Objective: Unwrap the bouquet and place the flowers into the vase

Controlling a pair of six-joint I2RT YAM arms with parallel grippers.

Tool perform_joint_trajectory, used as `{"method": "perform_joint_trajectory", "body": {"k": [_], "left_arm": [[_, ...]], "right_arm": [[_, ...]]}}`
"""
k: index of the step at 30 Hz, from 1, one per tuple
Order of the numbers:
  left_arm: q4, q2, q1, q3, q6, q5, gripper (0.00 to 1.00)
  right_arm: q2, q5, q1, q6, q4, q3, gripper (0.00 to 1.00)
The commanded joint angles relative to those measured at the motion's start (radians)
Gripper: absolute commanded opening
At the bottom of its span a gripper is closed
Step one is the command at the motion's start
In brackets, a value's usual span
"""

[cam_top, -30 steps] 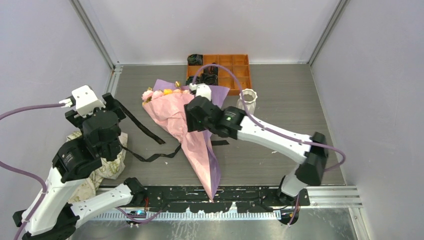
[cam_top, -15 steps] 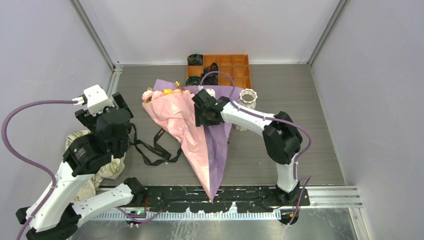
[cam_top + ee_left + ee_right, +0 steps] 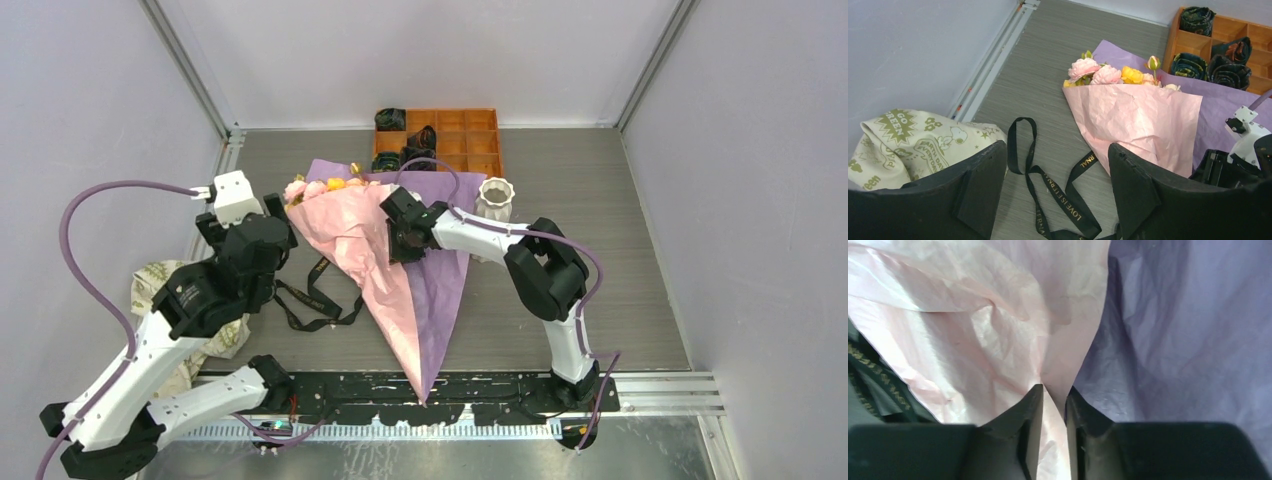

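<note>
Pinching the bouquet [image 3: 350, 228] pink wrap edge mid-cone, right gripper [image 3: 1054, 388] jaws nearly together on paper, left gripper [image 3: 1058, 148] spread, empty, above black ribbon [image 3: 1065, 201], bouquet just to its right

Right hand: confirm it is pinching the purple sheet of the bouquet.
Wrong sheet. The right hand is pinching the pink sheet of the bouquet; the purple sheet lies beside its fingers. The right wrist view shows it.
</note>
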Motion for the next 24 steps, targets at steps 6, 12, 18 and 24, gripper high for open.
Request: {"method": "perform_joint_trajectory", "body": {"k": [6,12,18,24], "left_arm": [[-0.052,-0.104,0.004,0.043,-0.054,-0.018,0.73],[-0.081,-0.197,0.004,0.063,-0.073,-0.054,0.72],[-0.109,-0.253,0.004,0.072,-0.067,-0.089,0.71],[-0.116,-0.262,0.004,0.068,-0.066,-0.110,0.70]], "right_arm": [[-0.086,-0.089,0.016,0.033,0.122,0.001,0.01],[-0.176,-0.064,0.136,0.005,0.138,0.029,0.01],[-0.106,-0.052,0.291,-0.030,0.121,0.124,0.01],[0.067,-0.109,0.366,-0.019,0.089,0.244,0.01]]}}
